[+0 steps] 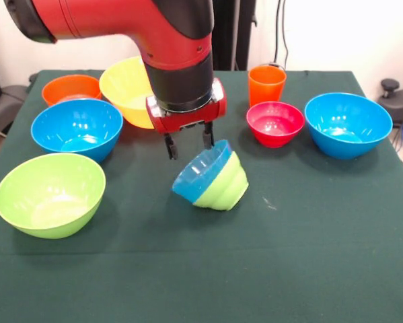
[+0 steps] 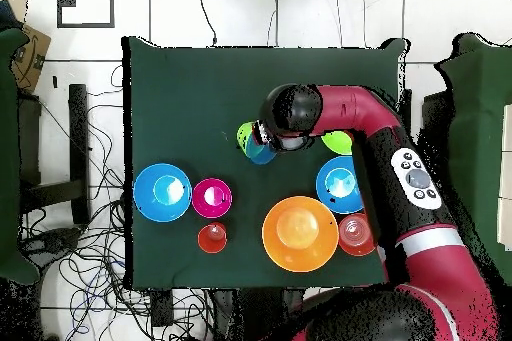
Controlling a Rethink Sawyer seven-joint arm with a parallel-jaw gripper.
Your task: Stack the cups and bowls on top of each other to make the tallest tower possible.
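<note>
My tool point(image 1: 188, 143) hangs open and empty just above the tipped tower point(image 1: 211, 177) — nested blue and lime bowls lying on their side mid-counter. The other bowls point(image 1: 77, 128) and the orange cup point(image 1: 266, 84) sit loose toward the far edge — unstacked.

A robotics lab: cloth-covered table point(image 1: 188, 282), tangled floor cables point(image 2: 75, 257), white walls
</note>
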